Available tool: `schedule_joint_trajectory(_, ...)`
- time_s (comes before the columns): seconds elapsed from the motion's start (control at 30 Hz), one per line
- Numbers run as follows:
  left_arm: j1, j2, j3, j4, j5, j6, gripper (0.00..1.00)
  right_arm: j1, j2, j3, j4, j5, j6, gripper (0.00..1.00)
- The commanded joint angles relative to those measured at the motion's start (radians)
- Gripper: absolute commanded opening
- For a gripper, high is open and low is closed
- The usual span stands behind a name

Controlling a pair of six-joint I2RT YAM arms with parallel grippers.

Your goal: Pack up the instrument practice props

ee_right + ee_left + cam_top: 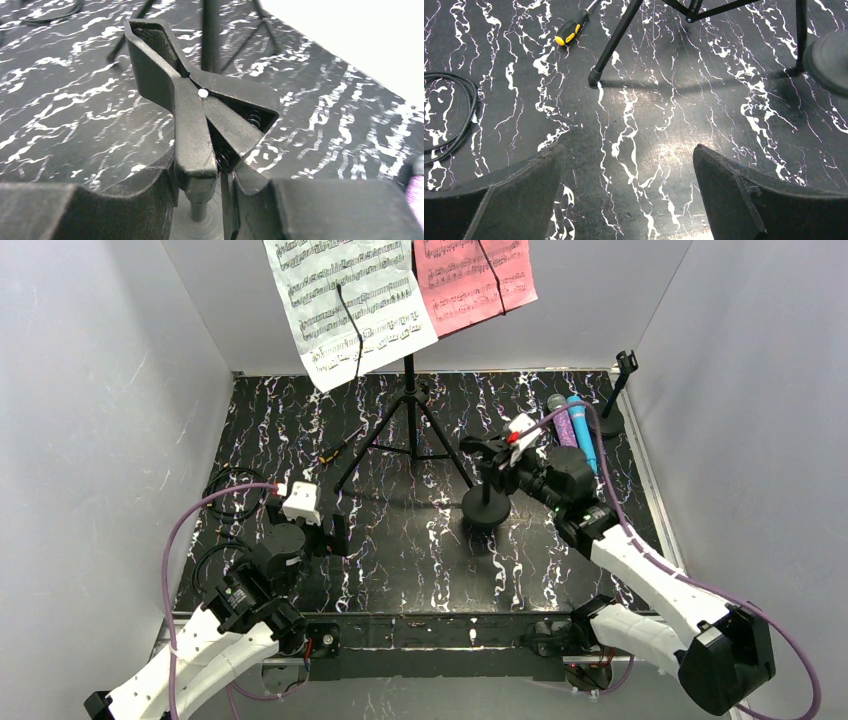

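Above the table [400, 540], right gripper [205, 200] clamps one mic holder [190, 115] of two; left gripper [626, 155] gapes empty

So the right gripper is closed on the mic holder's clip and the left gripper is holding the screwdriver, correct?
Not quite. The left gripper is open and empty; the screwdriver lies on the table beyond it, as the left wrist view shows. The right gripper is indeed closed on the mic holder's clip.
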Motion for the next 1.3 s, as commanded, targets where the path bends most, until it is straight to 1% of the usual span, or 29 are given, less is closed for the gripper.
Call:
schedule_joint_trajectory(0.0, 0.006, -0.015, -0.023, 0.046, -0.027, 0.027, 0.97, -0.136, -0.008, 0.127, -0.029, -0.047, -0.044, 0.04)
schedule_joint_trajectory(0.13, 0.006, -0.021, -0.027, 0.064, -0.029, 0.044, 0.97, -0.288, 0.016, 0.164, -0.01, -0.041, -0.028, 0.04)
schedule_joint_trajectory(0.33, 0.006, -0.026, -0.029, 0.085, -0.028, 0.059, 0.97, -0.516, 0.072, 0.164, 0.096, 0.032, 0.031, 0.04)
schedule_joint_trajectory(0.43, 0.006, -0.029, -0.029, 0.09, -0.02, 0.06, 0.97, -0.64, 0.116, 0.153, 0.173, 0.036, 0.07, 0.04)
schedule_joint_trajectory(0.57, 0.006, -0.027, -0.028, 0.095, -0.011, 0.063, 0.97, -0.737, 0.181, 0.15, 0.28, 0.087, 0.094, 0.04)
schedule_joint_trajectory(0.7, 0.006, -0.024, -0.025, 0.093, -0.008, 0.071, 0.97, -0.796, 0.243, 0.169, 0.385, 0.163, 0.099, 0.04)
schedule_joint_trajectory(0.77, 0.007, -0.024, -0.023, 0.092, -0.014, 0.073, 0.96, -0.811, 0.277, 0.176, 0.434, 0.225, 0.093, 0.04)
schedule_joint_trajectory(0.9, 0.007, -0.024, -0.024, 0.089, -0.021, 0.077, 0.96, -0.84, 0.355, 0.19, 0.524, 0.309, 0.04, 0.04)
schedule_joint_trajectory(1.17, 0.007, -0.01, -0.025, 0.088, -0.026, 0.084, 0.96, -0.876, 0.503, 0.238, 0.631, 0.382, 0.002, 0.03)
schedule_joint_trajectory(1.27, 0.006, -0.002, -0.026, 0.089, -0.028, 0.087, 0.96, -0.888, 0.547, 0.242, 0.673, 0.388, 0.011, 0.03)
